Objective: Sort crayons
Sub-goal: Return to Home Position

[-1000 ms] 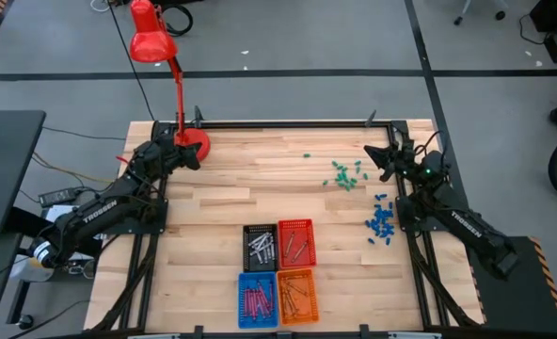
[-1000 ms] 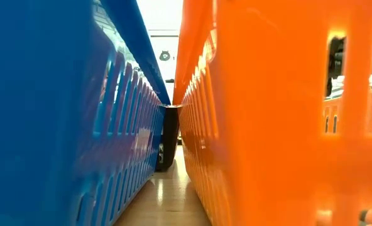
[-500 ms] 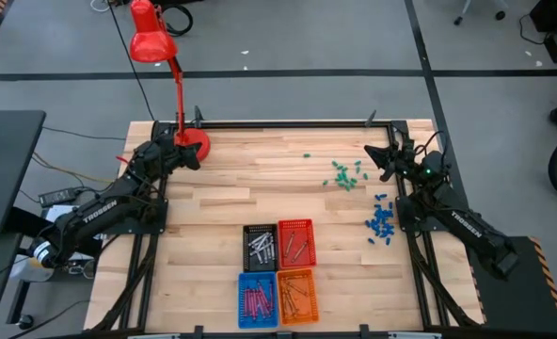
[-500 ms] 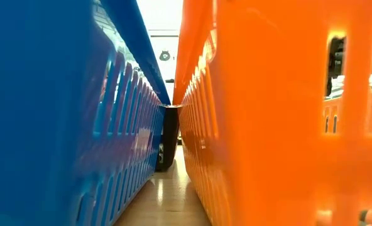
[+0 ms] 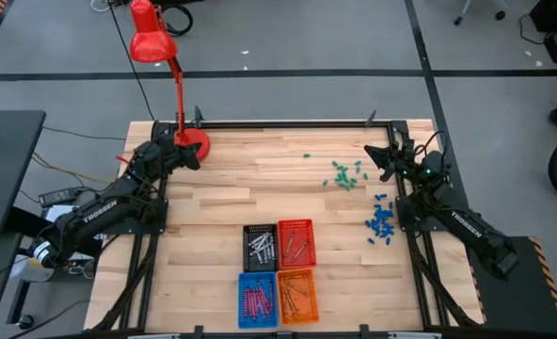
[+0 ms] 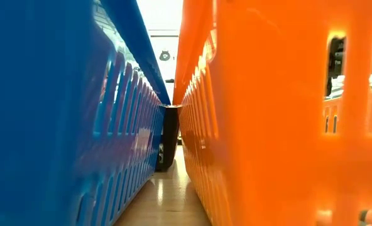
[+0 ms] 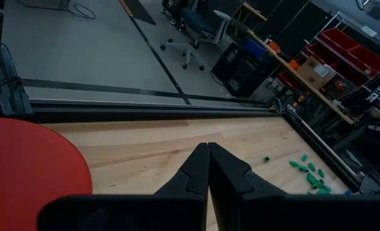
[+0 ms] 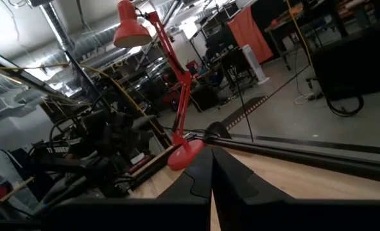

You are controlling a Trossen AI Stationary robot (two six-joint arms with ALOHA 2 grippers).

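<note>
The crayons [image 5: 260,248] are gathered in four small baskets set in a tight two-by-two block at the near middle of the wooden worktop [image 5: 213,212]. Pale sticks are held in the black basket [image 5: 247,231], with the red basket [image 5: 296,223] just beside it. Maroon sticks are seen in the blue basket [image 5: 243,299], next to the orange basket [image 5: 310,298]. No crayon is seen loose on the boards.

Farther back and to the right, a scatter of small green pieces [image 5: 346,175] is spread, and a cluster of small blue pieces [image 5: 382,220] is found nearer the right edge.

The left jaws are held closed and empty at the far left corner, just beside the round base of the red desk lamp [image 5: 195,143]. The right jaws are likewise pressed together on nothing at the far right, beyond the green pieces.
</note>
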